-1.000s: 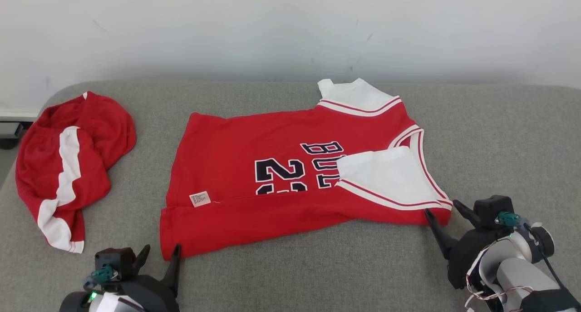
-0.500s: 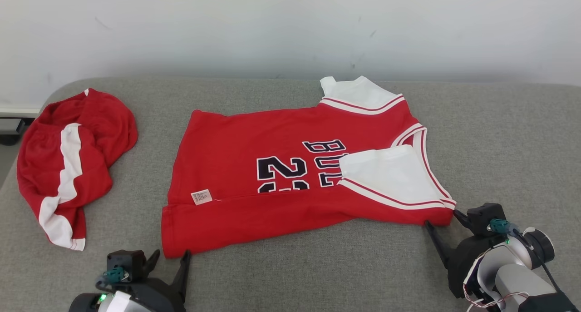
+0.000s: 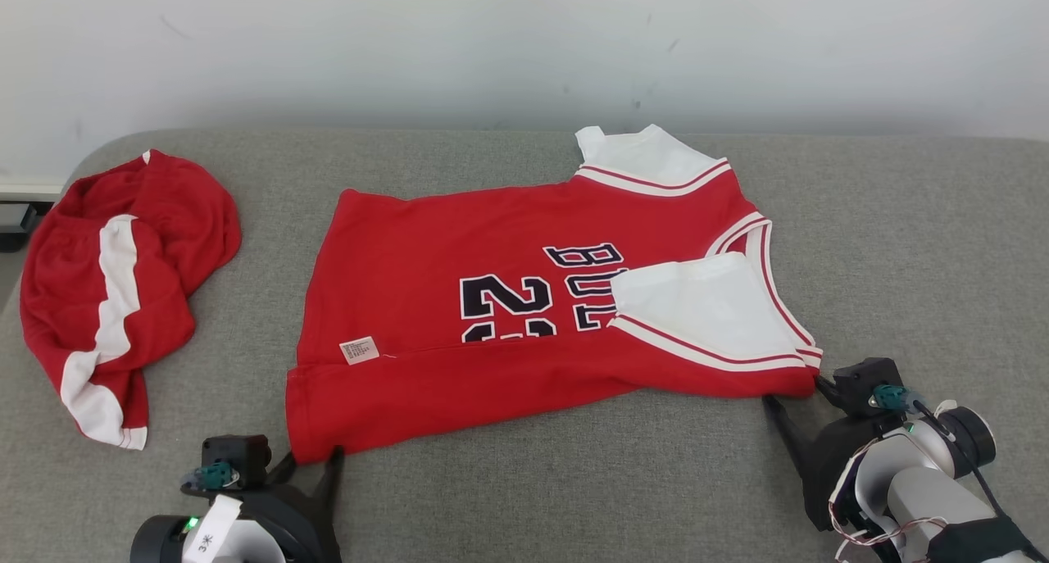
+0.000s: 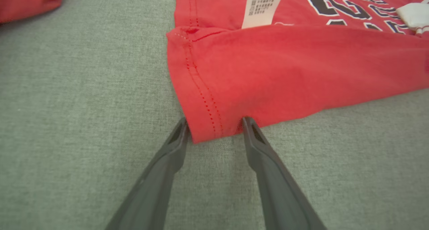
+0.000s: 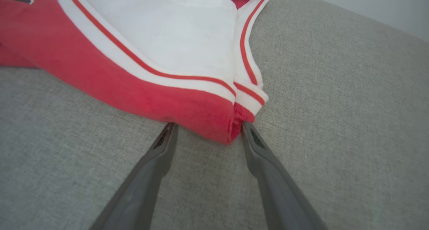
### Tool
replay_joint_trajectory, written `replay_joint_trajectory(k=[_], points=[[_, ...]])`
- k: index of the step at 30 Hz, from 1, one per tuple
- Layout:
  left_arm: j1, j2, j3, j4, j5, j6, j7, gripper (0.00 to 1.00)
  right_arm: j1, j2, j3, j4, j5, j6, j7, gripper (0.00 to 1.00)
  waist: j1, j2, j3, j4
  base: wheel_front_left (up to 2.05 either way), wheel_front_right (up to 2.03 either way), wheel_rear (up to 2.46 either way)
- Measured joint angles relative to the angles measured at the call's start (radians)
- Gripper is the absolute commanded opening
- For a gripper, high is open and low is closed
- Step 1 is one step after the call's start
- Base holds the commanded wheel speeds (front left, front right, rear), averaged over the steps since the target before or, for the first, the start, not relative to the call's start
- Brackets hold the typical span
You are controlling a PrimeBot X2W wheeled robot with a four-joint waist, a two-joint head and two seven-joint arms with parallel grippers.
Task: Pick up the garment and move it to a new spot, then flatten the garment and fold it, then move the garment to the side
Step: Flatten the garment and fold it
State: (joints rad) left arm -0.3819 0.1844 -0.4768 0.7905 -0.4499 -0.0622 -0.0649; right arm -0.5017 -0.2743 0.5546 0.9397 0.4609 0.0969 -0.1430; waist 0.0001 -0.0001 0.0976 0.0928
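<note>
1. Jersey (image 3: 524, 301): mid-pad and sideways, with the hem to my left, the neck to my right and the number face up. It lies flat apart from mild ripples.
2. The near long edge is turned over onto the front. A label (image 3: 359, 351) and a white armhole panel show on top there. I read that as the first fold being in, with pickup, relocation and flattening looking done.
3. Left to do, by my estimate: at least one more fold, then the shift to the side.
4. Left gripper (image 4: 214, 126): jaws wide and tips down at the pad (image 3: 901, 243), with the near hem corner sitting between them. It isn't clamped.
5. Right gripper (image 5: 207, 125): jaws wide, straddling the near shoulder corner. Nothing is held.
6. Edges: the near fold line runs corner to corner between the two grippers and bows slightly mid-span. The hem stitching is clean at my left corner. The far strap pokes out toward the wall (image 3: 524, 47).
7. Room, right: bare pad beyond the neck, plenty of it.
8. Room, left: the shorts (image 3: 115, 284) are bunched at that end, well apart from the hem but taking up the space.
9. Room, far and near: there's a narrow band of pad before the wall and a clear strip along the near side by the arms. I'd park the jersey on the right.
</note>
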Motion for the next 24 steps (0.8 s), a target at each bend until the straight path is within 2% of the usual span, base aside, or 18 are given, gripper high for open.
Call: replay_joint_trajectory(k=[1, 2, 16, 24], points=[[0.000, -0.001, -0.001, 0.006, 0.000, 0.000, 0.000, 0.21, -0.004, 0.000, 0.000, 0.001, 0.000, 0.000, 0.002, 0.30, 0.0000, 0.0000, 0.001, -0.001, 0.00, 0.00, 0.00], [0.000, -0.001, -0.002, 0.009, 0.000, 0.000, 0.000, 0.00, -0.004, 0.001, 0.001, 0.002, 0.000, 0.000, 0.003, 0.00, 0.0000, 0.0001, 0.002, -0.001, 0.00, 0.00, 0.00], [-0.014, -0.007, -0.014, 0.073, -0.004, -0.026, -0.006, 0.00, 0.001, -0.005, -0.003, 0.034, 0.004, 0.002, -0.006, 0.00, -0.0001, 0.0001, -0.032, -0.001, 0.00, 0.00, 0.00], [0.026, 0.011, -0.017, 0.102, -0.012, -0.035, -0.015, 0.00, 0.062, -0.008, 0.006, 0.024, 0.015, 0.017, -0.024, 0.00, -0.0001, 0.0001, -0.091, -0.014, 0.00, 0.00, 0.00]])
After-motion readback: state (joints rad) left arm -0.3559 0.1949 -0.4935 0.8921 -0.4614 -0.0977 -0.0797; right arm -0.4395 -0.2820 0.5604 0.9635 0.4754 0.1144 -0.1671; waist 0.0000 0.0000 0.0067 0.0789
